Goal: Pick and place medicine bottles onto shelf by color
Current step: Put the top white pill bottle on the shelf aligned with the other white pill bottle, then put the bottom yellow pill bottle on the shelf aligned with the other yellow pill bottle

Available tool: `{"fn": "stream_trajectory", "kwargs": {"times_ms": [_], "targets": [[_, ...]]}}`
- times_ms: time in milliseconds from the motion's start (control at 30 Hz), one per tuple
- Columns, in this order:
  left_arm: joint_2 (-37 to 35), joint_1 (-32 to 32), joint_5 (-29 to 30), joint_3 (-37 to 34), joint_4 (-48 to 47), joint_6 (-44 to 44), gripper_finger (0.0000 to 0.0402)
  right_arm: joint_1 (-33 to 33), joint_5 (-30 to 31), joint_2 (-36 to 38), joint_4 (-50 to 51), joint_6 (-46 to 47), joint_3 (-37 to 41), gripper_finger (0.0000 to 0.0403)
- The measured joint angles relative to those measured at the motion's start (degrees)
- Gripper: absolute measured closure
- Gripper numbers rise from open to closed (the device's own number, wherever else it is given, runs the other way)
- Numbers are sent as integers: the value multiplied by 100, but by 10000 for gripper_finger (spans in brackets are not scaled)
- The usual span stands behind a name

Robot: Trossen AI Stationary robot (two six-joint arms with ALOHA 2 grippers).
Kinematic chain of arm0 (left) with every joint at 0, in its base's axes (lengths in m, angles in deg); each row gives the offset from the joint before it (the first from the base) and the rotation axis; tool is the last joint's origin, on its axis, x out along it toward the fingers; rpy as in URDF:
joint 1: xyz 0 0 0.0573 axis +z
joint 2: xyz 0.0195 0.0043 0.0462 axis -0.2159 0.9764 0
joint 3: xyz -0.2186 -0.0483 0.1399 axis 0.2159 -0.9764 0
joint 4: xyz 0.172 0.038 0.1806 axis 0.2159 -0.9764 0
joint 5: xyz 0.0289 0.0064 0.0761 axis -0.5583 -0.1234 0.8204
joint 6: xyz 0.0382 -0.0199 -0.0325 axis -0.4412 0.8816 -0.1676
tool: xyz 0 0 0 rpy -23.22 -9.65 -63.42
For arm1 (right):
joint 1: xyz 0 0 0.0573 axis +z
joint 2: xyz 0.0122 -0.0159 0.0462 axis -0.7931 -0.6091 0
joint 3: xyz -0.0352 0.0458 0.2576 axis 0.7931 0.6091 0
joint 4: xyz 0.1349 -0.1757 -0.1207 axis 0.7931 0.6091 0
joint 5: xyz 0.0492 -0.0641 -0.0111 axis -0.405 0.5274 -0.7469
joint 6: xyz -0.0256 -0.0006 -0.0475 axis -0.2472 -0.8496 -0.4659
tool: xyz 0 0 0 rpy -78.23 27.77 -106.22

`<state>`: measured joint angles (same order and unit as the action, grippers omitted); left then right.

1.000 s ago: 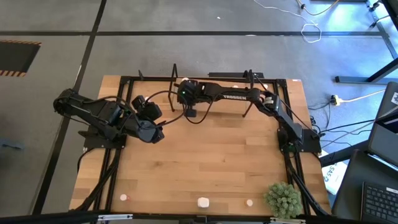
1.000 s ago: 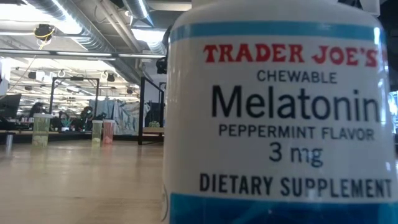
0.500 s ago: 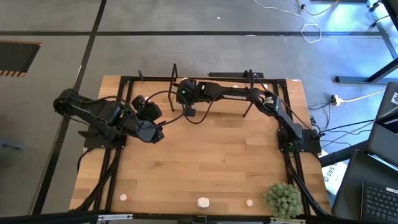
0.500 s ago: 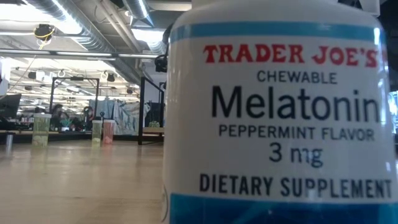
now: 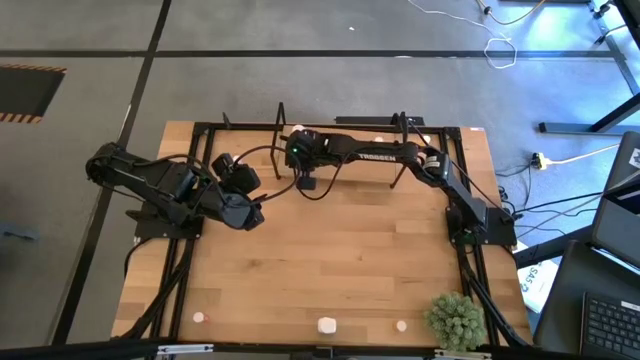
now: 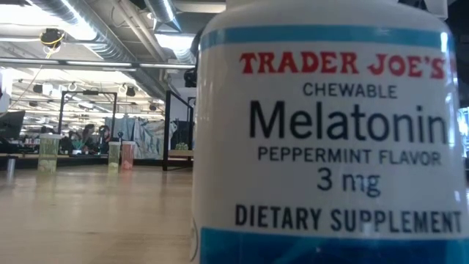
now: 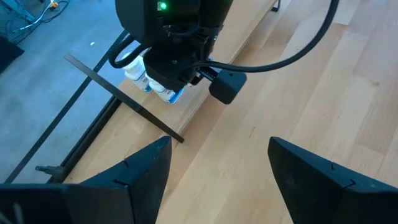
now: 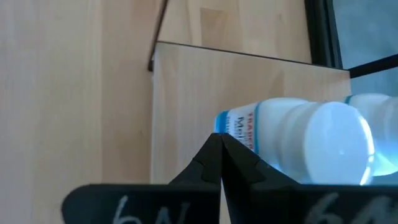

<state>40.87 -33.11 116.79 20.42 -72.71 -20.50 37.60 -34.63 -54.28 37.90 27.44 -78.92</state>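
The right claw (image 8: 219,144) hangs clenched and empty over the shelf (image 8: 249,93), just beside two white medicine bottles (image 8: 298,140) standing upright on its base. The left claw (image 7: 214,165) waits released above the counter (image 5: 330,260).

Bottle (image 6: 330,139) label: "TRADER JOE'S Chewable Melatonin 3 mg"; arm (image 5: 385,155): "TROSSEN".

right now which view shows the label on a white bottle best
The low view: a white bottle stands right at the lens, its Trader Joe's melatonin label fully legible. The right wrist view shows a white bottle on the shelf with only a sliver of label; the left wrist view shows white bottles small; the high view shows no label.
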Motion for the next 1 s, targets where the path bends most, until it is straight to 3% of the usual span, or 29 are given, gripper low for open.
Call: {"fn": "stream_trajectory", "kwargs": {"times_ms": [633, 1000], "targets": [[0, 0, -2, 0, -2, 0, 139, -114, -14, 0, -398, -155, 0, 397], [-2, 2, -2, 0, 0, 0, 139, 191, -162, 228, 307, 65, 0, 400]]}}
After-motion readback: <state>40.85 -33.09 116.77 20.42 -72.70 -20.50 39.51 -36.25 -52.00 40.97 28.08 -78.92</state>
